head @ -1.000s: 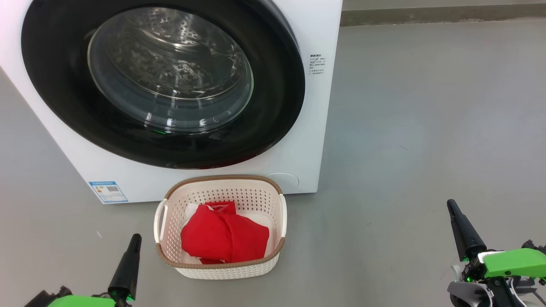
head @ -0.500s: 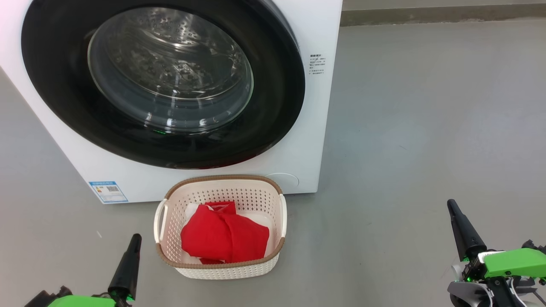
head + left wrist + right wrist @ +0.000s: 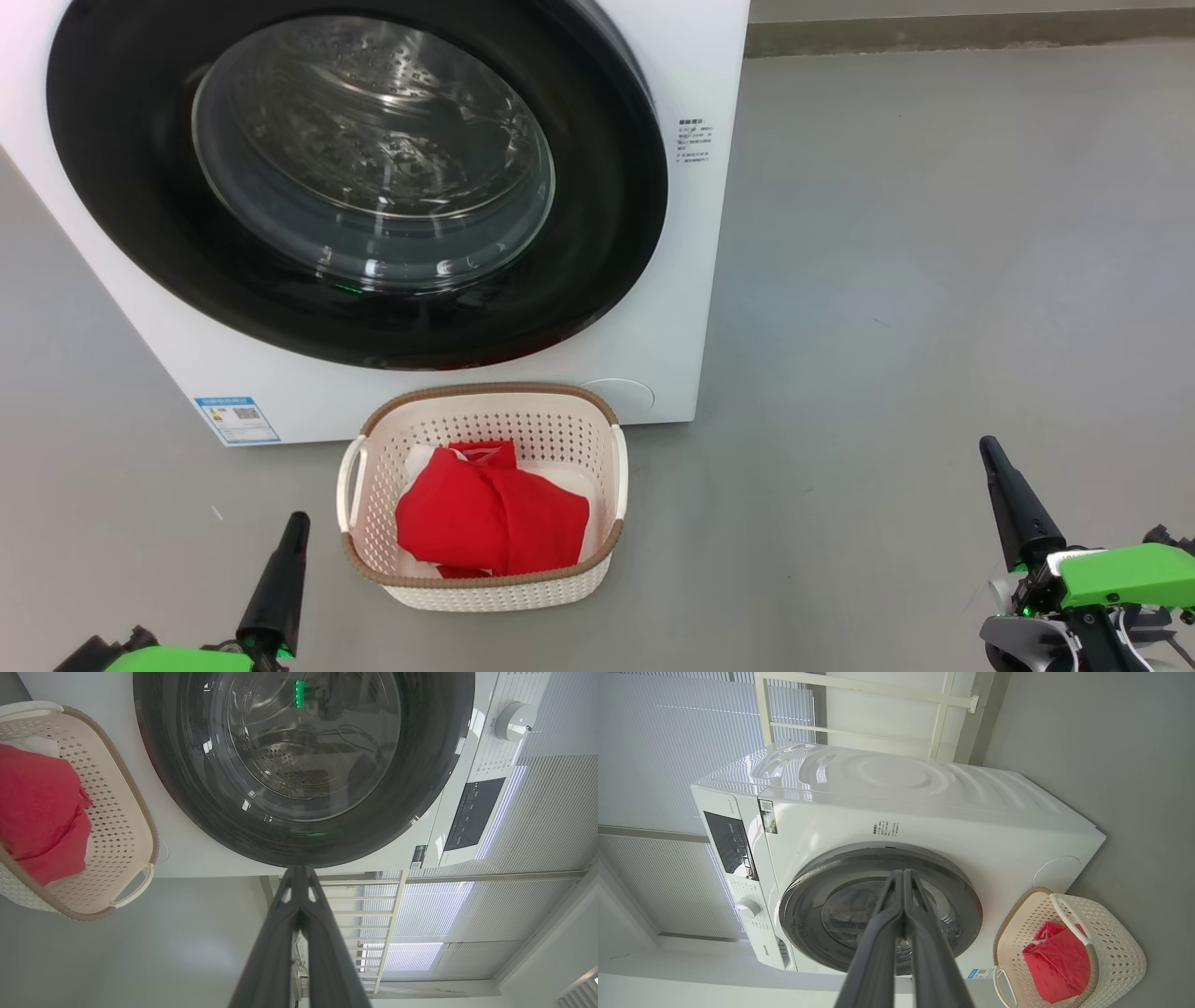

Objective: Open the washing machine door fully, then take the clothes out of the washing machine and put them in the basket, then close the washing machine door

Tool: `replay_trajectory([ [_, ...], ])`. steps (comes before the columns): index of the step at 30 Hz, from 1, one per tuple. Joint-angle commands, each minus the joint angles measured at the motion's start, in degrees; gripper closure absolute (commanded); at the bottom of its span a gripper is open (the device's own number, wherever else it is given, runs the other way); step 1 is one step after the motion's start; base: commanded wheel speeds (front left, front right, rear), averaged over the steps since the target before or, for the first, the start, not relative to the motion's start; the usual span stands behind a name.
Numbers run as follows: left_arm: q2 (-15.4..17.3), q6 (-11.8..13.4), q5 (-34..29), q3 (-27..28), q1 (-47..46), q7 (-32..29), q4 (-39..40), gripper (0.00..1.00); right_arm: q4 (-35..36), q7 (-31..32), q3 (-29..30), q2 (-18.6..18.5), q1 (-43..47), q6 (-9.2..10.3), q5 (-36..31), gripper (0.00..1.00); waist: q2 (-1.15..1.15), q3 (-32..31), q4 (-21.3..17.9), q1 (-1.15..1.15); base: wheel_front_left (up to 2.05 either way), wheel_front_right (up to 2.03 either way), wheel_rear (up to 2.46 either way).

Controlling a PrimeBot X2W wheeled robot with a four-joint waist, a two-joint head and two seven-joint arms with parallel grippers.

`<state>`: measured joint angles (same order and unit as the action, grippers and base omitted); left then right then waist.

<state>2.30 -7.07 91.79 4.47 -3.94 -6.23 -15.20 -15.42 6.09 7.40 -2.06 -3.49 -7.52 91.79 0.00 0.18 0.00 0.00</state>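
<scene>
The washing machine stands ahead, its round black-rimmed door lying flat against the front. Through the glass I see bare steel drum. On the floor before it sits the cream basket holding the red and white clothes. My left gripper is low and left of the basket, shut and empty. My right gripper is far right, shut and empty.
Grey floor spreads to the right of the machine up to a wall base. A blue label sits on the machine's lower left. Window blinds and a white rail stand behind the machine.
</scene>
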Motion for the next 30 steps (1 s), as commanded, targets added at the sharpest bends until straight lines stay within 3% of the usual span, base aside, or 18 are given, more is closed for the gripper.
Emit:
replay_trajectory([
  [1, 0.6, -0.4, 0.4, 2.1, -2.3, -0.3, 1.1, 1.00, 1.4, 0.4, -0.9, -0.9, -2.7, 0.03, 0.4, 1.00, 0.00, 0.0, 0.0, 0.00, 0.00, 0.00, 0.00],
  [30, 0.6, -0.4, 0.4, 2.1, -2.3, -0.3, 1.1, 1.00, 1.4, 0.4, -0.9, -0.9, -2.7, 0.03, 0.4, 1.00, 0.00, 0.0, 0.0, 0.00, 0.00, 0.00, 0.00],
])
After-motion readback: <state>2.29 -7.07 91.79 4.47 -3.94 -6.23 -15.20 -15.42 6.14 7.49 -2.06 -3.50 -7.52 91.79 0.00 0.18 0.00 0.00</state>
